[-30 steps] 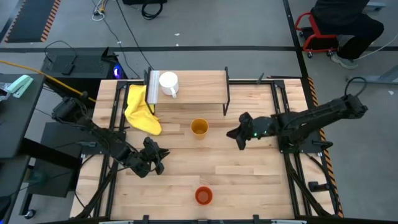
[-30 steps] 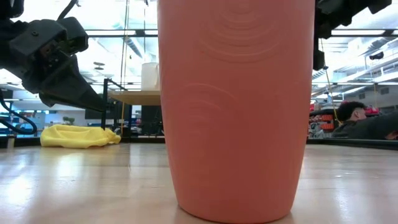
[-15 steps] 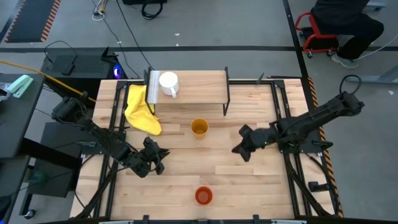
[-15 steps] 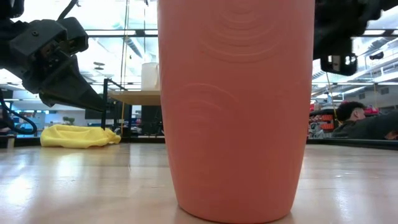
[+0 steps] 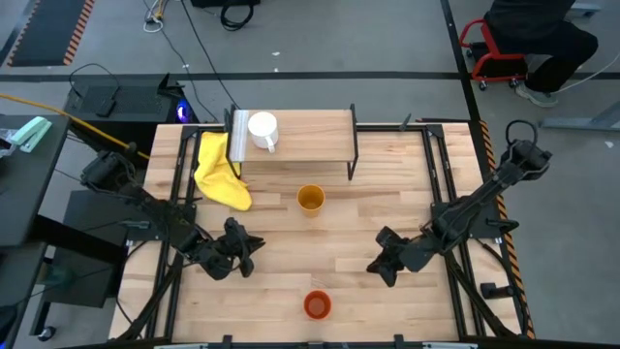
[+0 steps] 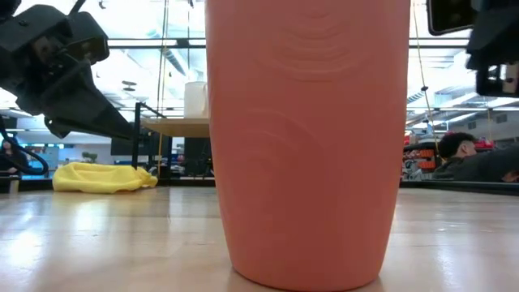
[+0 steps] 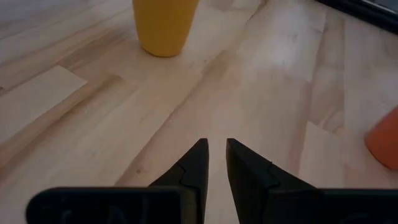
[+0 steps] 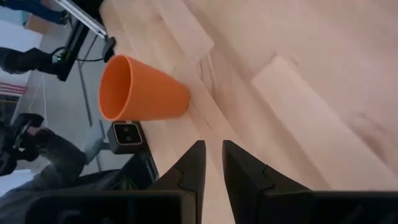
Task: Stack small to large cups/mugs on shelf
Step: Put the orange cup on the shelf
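Observation:
The white mug stands on the shelf's plank top at the table's far side. The yellow-orange cup stands upright on the table in front of the shelf. The orange-red cup stands upright near the table's near edge and fills the low view. My left gripper is slightly open and empty, left of centre. My right gripper is slightly open and empty, to the right of the orange-red cup, which shows in its wrist view.
A yellow cloth lies at the shelf's left end, partly on the table. The shelf's black legs stand at the far side. A person sits beyond the table's far right corner.
My right gripper has gone toward the table's near edge, from beside the yellow-orange cup to a spot right of the orange-red cup. My left gripper has shifted slightly. The cups have not moved.

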